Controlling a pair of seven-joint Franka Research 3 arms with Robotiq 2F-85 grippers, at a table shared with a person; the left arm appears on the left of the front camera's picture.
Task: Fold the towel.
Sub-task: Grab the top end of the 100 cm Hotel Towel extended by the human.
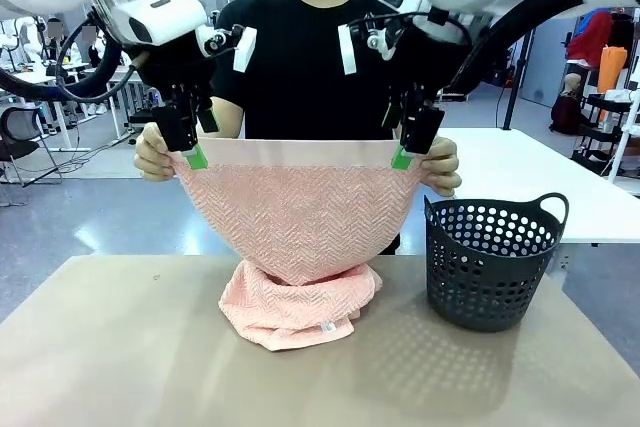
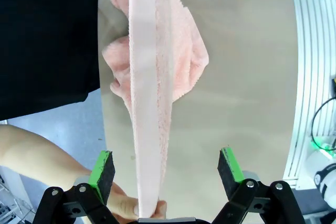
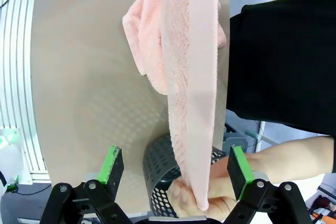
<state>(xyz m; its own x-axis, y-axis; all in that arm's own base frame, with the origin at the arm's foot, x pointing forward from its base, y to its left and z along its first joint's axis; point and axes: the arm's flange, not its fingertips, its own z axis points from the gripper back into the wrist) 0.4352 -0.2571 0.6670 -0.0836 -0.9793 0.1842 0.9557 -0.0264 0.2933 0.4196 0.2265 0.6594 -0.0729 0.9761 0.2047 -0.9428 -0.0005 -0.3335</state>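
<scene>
Gaping left tool (image 2: 167,163) and right tool (image 3: 174,161) straddle towel's (image 1: 300,217) top edge.

**Three cameras around one table**

Front view: fixed on the robot's side, slightly above the table (image 1: 120,347), facing across it at the person (image 1: 300,57) opposite; near enough to frame the towel (image 1: 300,207) and basket (image 1: 490,277).

Left wrist view: close, looking steeply down past the fingers of the left gripper (image 2: 168,163) onto the towel's top edge and the tabletop.

Right wrist view: likewise from the right gripper (image 3: 176,163), basket underneath.

Shared by all three: towel, tabletop, person's black shirt.
</scene>
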